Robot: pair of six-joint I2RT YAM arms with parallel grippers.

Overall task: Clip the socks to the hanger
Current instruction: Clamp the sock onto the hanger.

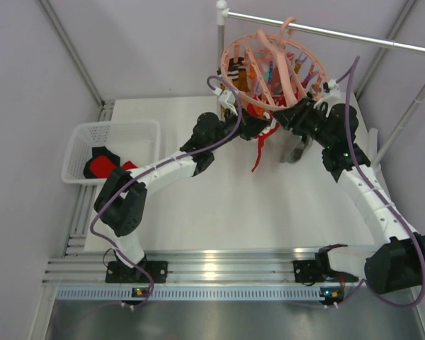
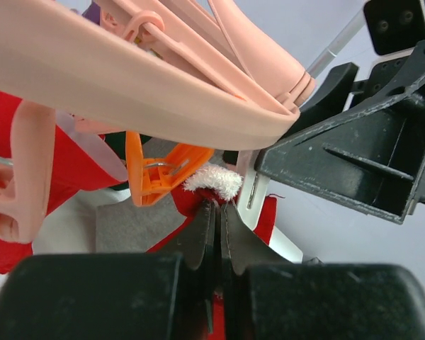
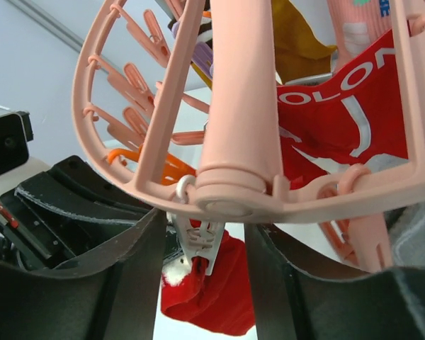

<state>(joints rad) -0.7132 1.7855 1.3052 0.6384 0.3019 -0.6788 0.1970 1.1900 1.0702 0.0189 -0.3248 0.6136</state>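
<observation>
Your left jaws are pinched shut on the red sock (image 2: 216,184) at its fluffy white cuff, holding it under the rim of the hanger (image 2: 127,92) beside an orange clip (image 2: 163,176), with the rest hanging limp above the desk (image 1: 198,212). Your right jaws stand wide, straddling a white clip (image 3: 198,244) on that rim and apparently not touching it. The sock looks light and floppy and it'll sag, so I'd say the cuff edge is where to hold, feeding that bunched bit into the clip.

Salmon-pink hanger (image 3: 237,106), red white-trimmed sock (image 3: 212,297), orange clip (image 2: 163,177).
</observation>
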